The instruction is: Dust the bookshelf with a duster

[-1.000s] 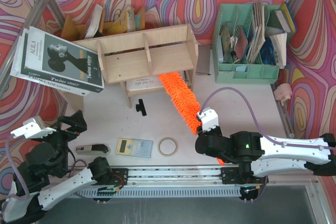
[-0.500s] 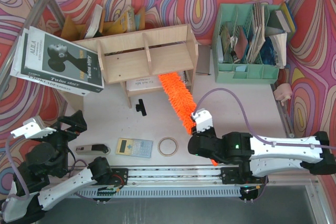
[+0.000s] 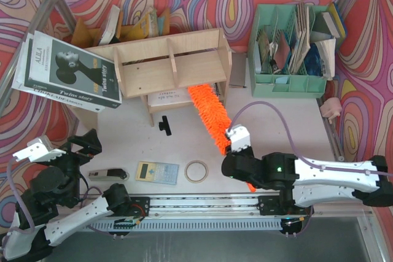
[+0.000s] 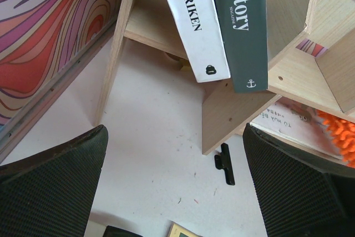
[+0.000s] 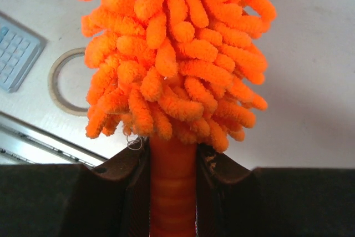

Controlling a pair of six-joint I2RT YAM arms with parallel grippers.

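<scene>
At the counter's (image 3: 132, 142) near-left corner the left jaws stand wide apart, holding nothing, and face the left end of the pale-wood two-tier bookshelf (image 3: 172, 65), which sits toward the far edge. Two large books rest against that end: a dark grey-green hardback (image 3: 73, 69) whose cover reads "Twins story", with a small anchor mark at the foot of its spine, and a white-spined book (image 4: 194, 20) lettered "ABRIKEN". A printed sheet (image 4: 283, 123) under the shelf has writing too small to read.

Right of centre, the long bright orange fluffy duster (image 3: 209, 115) lies slantwise, its far tip tucked into the right-hand bay of the lower tier. Its smooth orange handle (image 5: 172, 192) is clamped in the right jaws near the counter's near edge. The job looks midway at best: the lower right bay is being brushed, and the upper tier and left bays likely remain. The mint-green plastic organiser (image 3: 288, 84) at the far right shows no readable lettering.
</scene>
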